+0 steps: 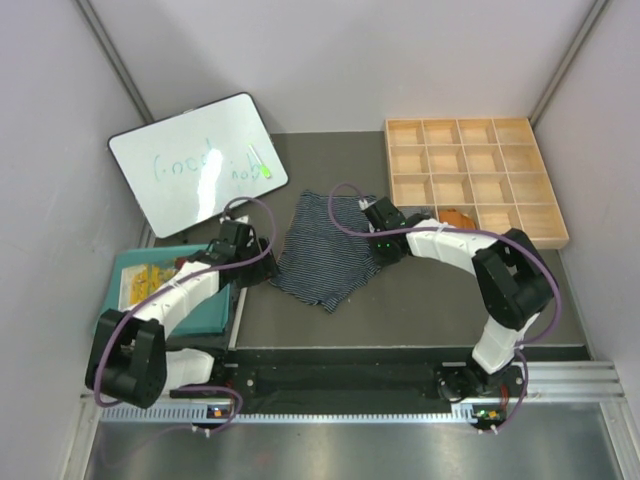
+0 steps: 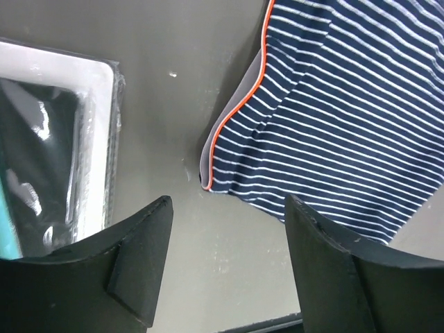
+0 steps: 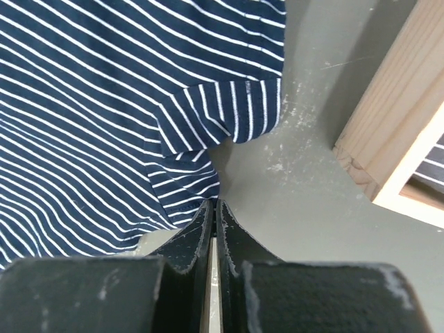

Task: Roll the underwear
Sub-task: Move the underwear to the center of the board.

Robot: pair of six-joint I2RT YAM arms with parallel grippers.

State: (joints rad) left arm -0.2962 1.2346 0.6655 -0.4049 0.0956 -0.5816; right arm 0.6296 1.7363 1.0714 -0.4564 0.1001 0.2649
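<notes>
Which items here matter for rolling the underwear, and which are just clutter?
For the job:
- navy striped underwear
- orange cloth, apparently another pair, half hidden

Just lying about:
- whiteboard
- wooden compartment tray
- teal bin

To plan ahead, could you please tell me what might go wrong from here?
The right jaws are shut just at the hem of the navy striped underwear, so they may hold little or nothing. The left jaws stand open over bare table beside its corner and could miss it.
</notes>
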